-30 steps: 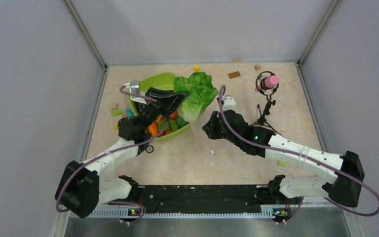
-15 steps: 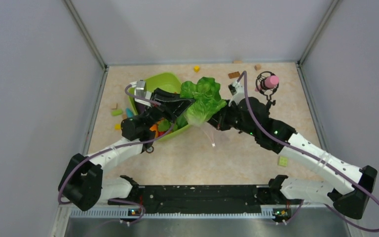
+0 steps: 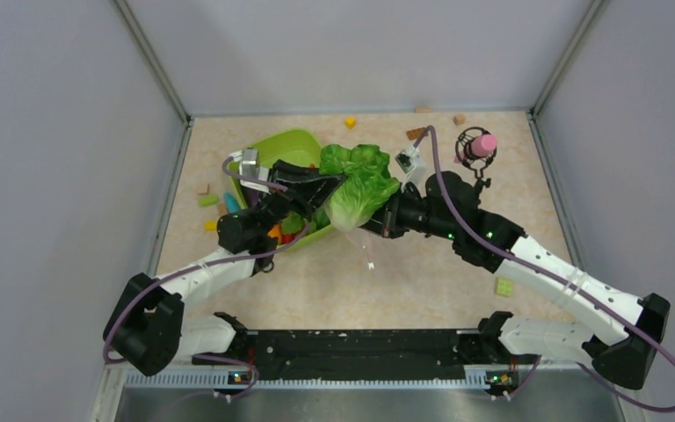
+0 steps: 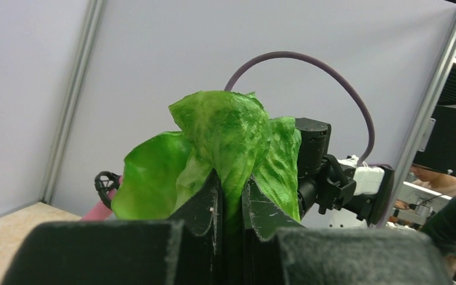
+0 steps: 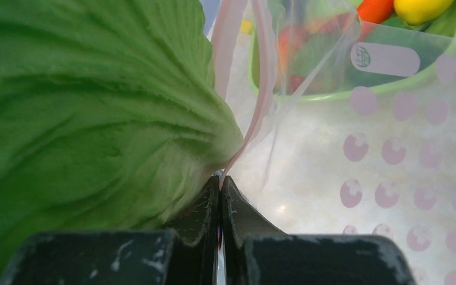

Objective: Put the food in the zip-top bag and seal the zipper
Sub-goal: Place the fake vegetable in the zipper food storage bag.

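Cabbage moved right; wrist views: left gripper pinches it, right gripper clamps zipper.

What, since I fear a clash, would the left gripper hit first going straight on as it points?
Beyond the pale green plastic cabbage its jaws hold, probably the right arm's black wrist; depth is unclear.
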`<state>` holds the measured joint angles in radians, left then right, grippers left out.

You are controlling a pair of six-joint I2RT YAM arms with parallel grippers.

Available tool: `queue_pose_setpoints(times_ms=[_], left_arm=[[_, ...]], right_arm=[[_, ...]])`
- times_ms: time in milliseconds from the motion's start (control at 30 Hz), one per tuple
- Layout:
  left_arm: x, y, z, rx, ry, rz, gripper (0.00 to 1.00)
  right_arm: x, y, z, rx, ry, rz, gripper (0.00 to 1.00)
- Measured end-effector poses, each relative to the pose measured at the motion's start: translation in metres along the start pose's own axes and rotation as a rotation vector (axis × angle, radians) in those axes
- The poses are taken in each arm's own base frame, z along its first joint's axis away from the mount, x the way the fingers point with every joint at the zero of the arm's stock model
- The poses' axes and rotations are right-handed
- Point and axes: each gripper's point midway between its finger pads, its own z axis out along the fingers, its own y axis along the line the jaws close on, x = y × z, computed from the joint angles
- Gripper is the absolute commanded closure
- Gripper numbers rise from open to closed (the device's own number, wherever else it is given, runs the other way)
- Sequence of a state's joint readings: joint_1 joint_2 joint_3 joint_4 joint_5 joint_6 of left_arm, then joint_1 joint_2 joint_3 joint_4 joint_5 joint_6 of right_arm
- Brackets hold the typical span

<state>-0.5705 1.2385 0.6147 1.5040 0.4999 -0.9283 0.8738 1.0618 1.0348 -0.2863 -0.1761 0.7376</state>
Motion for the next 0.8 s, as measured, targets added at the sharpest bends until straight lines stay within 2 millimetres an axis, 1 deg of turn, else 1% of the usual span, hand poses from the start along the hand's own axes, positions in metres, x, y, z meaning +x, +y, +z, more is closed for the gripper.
queue_pose_setpoints(times_ms=[233,467,600,700,800], left_arm=[[-0.013,0.011,0.002,-0.051,-0.073,0.055,1.0],[-0.02,0.028,0.001,-0.133,-0.146,0.068,1.0],[-0.014,0.036,-0.005,-0.183,-0.16,0.081,1.0],[-0.009,0.037,-0.007,-0.185,-0.145,0.097,1.0],[-0.004,0.037,-0.011,-0.189,-0.128,0.099,1.0]], right_arm=[[0.005,0.014,0.003,-0.084,0.017,0.082,1.0],[0.006,0.017,0.004,-0.102,0.018,0.17,1.0],[0.003,0.02,-0.001,-0.116,-0.009,0.204,1.0],[-0.002,0.023,-0.004,-0.124,-0.03,0.213,1.0],[-0.009,0.02,-0.005,-0.109,-0.066,0.213,1.0]])
